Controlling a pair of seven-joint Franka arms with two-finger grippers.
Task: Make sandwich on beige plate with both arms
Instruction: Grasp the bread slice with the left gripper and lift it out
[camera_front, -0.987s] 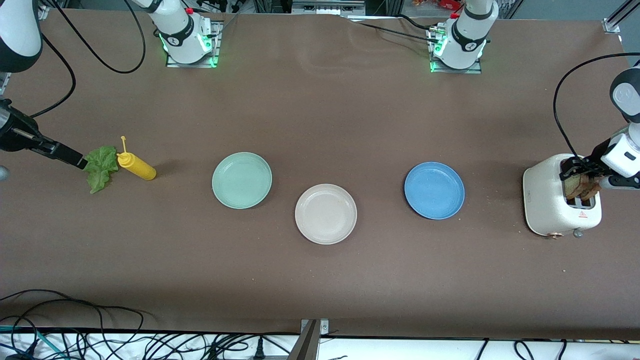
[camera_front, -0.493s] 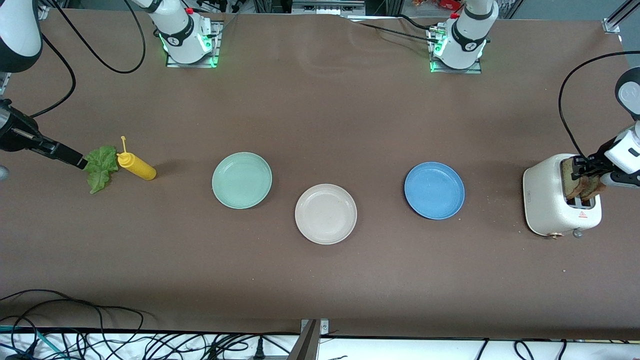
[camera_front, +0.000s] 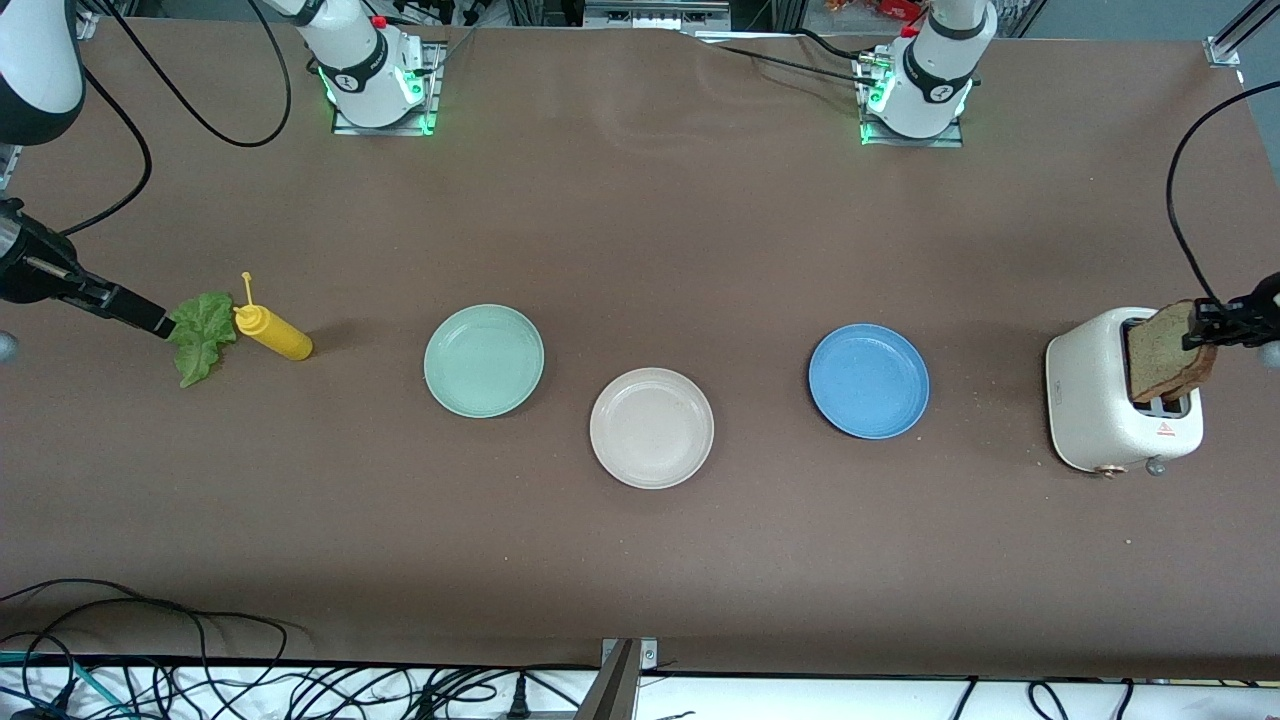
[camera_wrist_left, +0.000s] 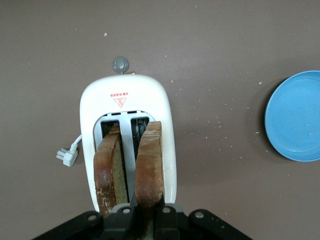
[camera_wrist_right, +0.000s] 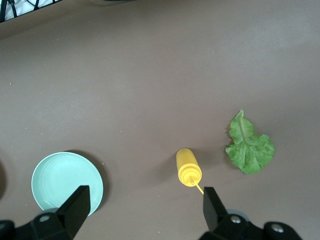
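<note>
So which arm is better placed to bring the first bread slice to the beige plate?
Left. The left gripper is already shut on a brown-crusted toast slice lifted above the white toaster. The open right gripper hangs over the yellow mustard bottle, nowhere near bread.

The brown table (camera_front: 640, 560) carries 3 plates mid-frame, mint-green plate (camera_front: 484, 360), beige plate (camera_front: 652, 428), blue plate (camera_front: 869, 380), lettuce leaf (camera_front: 200, 337) and mustard bottle (camera_front: 272, 334) at frame's left edge, toaster (camera_front: 1095, 405) at frame's right
</note>
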